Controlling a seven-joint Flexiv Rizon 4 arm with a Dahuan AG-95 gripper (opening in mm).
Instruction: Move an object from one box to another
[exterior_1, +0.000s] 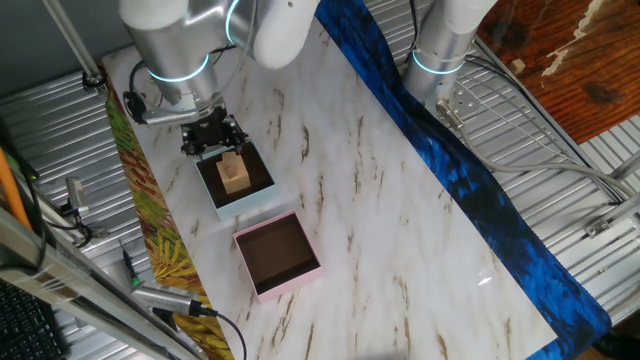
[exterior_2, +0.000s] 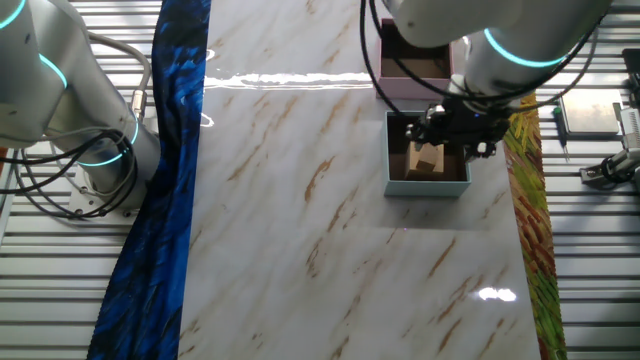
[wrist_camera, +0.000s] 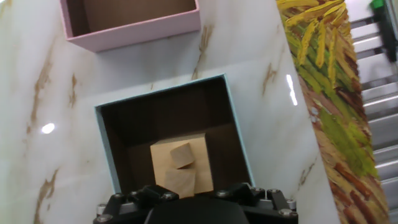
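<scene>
The gripper (exterior_1: 213, 135) is hanging over the light-blue box (exterior_1: 258, 197) where the wooden block (exterior_1: 234, 173) is sitting, I cannot tell how wide its fingers are, and next it looks like it needs to go down, grab, then carry to the pink box (exterior_1: 303, 274).

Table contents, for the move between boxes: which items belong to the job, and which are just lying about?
Part of the job:
- light-blue box
- wooden block inside it
- pink box, with nothing in it
- gripper, above the light-blue box's edge

Just lying about:
- blue cloth along one table edge
- yellow patterned strip along the opposite edge
</scene>
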